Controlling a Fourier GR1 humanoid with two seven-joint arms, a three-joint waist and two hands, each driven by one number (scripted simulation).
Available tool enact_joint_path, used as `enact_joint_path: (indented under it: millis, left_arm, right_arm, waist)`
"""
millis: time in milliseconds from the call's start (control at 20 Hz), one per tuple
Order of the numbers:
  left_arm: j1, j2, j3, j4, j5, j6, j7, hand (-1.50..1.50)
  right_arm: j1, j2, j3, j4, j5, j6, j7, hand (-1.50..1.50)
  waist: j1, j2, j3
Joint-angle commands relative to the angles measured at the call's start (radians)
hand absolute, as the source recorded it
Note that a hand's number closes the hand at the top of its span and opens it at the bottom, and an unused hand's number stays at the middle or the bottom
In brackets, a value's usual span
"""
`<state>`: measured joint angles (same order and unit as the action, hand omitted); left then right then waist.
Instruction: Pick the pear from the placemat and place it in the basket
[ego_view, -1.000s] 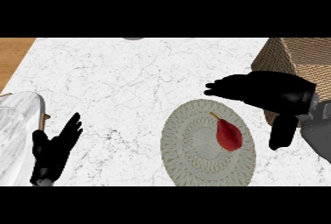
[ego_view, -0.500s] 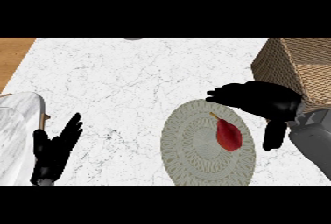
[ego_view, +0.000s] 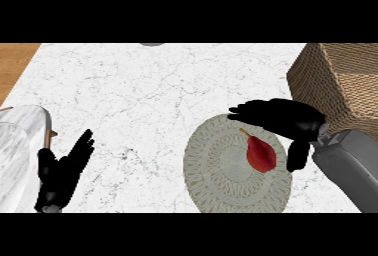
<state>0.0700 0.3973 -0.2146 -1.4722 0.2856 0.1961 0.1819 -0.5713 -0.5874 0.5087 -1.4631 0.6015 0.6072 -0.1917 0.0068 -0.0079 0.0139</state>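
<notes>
A red pear (ego_view: 260, 153) with a thin stem lies on the round pale woven placemat (ego_view: 221, 175), right of its middle. My right hand (ego_view: 284, 120) hovers over the mat's far right edge, just above and beside the pear, fingers spread toward the left and thumb hanging down at the pear's right. It holds nothing. The woven basket (ego_view: 336, 80) stands at the right edge of the counter, behind that hand. My left hand (ego_view: 63, 172) rests open at the lower left, fingers up.
White marble counter runs across the view, with a wooden strip (ego_view: 15, 65) at the far left. A pale rounded object (ego_view: 18, 150) sits at the left edge next to my left hand. A small grey thing (ego_view: 152, 44) peeks in at the top edge.
My right hand has moved down and left, from beside the basket to just over the pear. The pear, the mat and the left hand have stayed put.
</notes>
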Motion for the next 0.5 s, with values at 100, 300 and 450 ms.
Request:
enact_joint_path:
  millis: [100, 300, 450]
  left_arm:
    - [0.049, -0.049, -0.022, 0.114, -0.025, 0.004, -0.006, 0.00]
    - [0.032, -0.010, 0.005, 0.063, 0.003, -0.026, 0.068, 0.00]
    - [0.030, -0.011, 0.030, 0.109, 0.008, -0.049, 0.027, 0.00]
  right_arm:
    - [0.036, 0.007, 0.009, 0.047, 0.061, -0.051, -0.072, -1.50]
    - [-0.019, 0.045, 0.038, 0.086, 0.115, -0.007, -0.021, -1.50]
    - [0.008, 0.038, 0.063, 0.095, 0.163, -0.021, -0.027, -1.50]
  waist:
    - [-0.003, 0.011, -0.014]
    - [0.003, 0.010, -0.014]
    - [-0.001, 0.010, -0.014]
